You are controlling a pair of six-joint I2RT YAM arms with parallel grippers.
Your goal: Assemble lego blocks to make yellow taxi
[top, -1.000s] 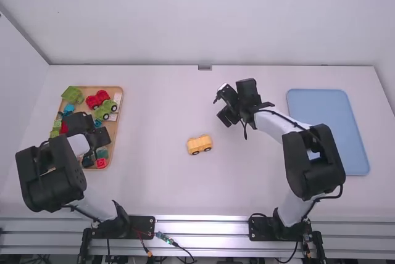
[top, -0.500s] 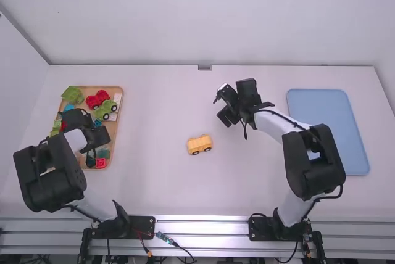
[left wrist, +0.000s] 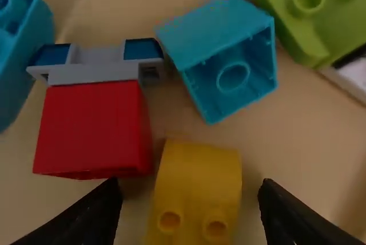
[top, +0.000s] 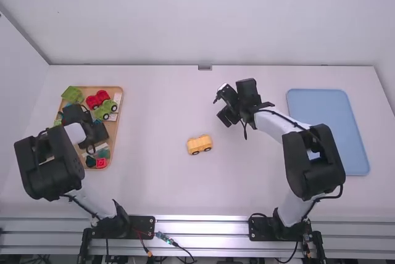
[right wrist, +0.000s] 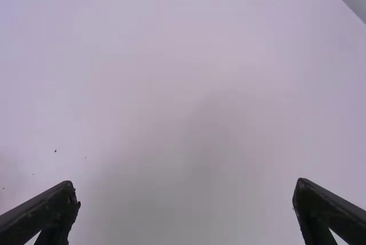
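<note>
- High view: the left gripper (top: 92, 133) is over the wooden tray (top: 118, 123), down among a bunch of toy blocks. Can't really make out its fingertips from up here.
- Same view, the yellow car base (top: 199, 145) sits on its wheels on the white table (top: 160, 184), out between the wooden tray and the blue tray (top: 327, 131). It's well apart from both.
- The right gripper (top: 221, 108) is over the table, farther from the camera than the car base and a bit to the right of it in the picture. A red toy car (top: 99, 99) and a green toy car (top: 105, 110) sit in the wooden tray.
- Left wrist view: the left gripper (left wrist: 190, 190) has its fingers spread, with a yellow block (left wrist: 197, 179) between them and a gap on either side, so nothing's gripped. Near that block are a red block (left wrist: 88, 127) with a grey piece (left wrist: 106, 63) against it and a teal block (left wrist: 234, 62).
- Right wrist view: the right gripper (right wrist: 187, 190) is spread wide, nothing between its fingers but bare white surface.
</note>
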